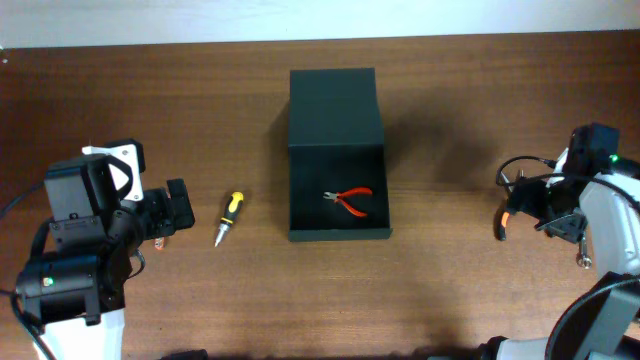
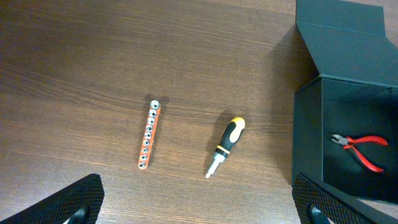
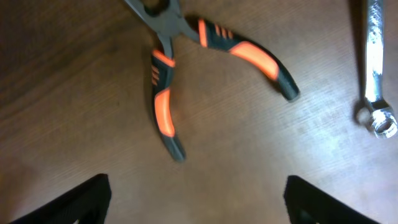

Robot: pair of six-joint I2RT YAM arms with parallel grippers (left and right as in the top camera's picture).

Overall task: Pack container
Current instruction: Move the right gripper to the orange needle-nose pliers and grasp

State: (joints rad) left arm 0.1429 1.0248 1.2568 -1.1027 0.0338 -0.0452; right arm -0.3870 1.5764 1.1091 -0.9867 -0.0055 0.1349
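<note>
Tool status first: I read the left tool (image 2: 199, 208) as wide open and empty, with its two tips at the bottom corners of the left wrist view. The right tool (image 3: 196, 208) is likewise spread and carries nothing.

Above the left tool in that view lie an orange bit strip (image 2: 149, 134) and, just to the right of it, a yellow-and-black screwdriver (image 2: 226, 146). Both rest on the tabletop (image 1: 450, 100). Above the right tool lie orange-and-black pliers (image 3: 205, 68), handles spread, with a silver wrench (image 3: 376, 62) at the right edge of the frame.

The container (image 1: 335, 110) stands at the centre of the overhead view, its lid folded back toward the top of the frame. Red pliers (image 1: 350, 200) lie inside it, on the floor.

Progress, as I judge it:
- Done: one item packed.
- Left: four items outside, namely the strip, screwdriver, second pliers and wrench.
- Left: lid not yet closed.
</note>
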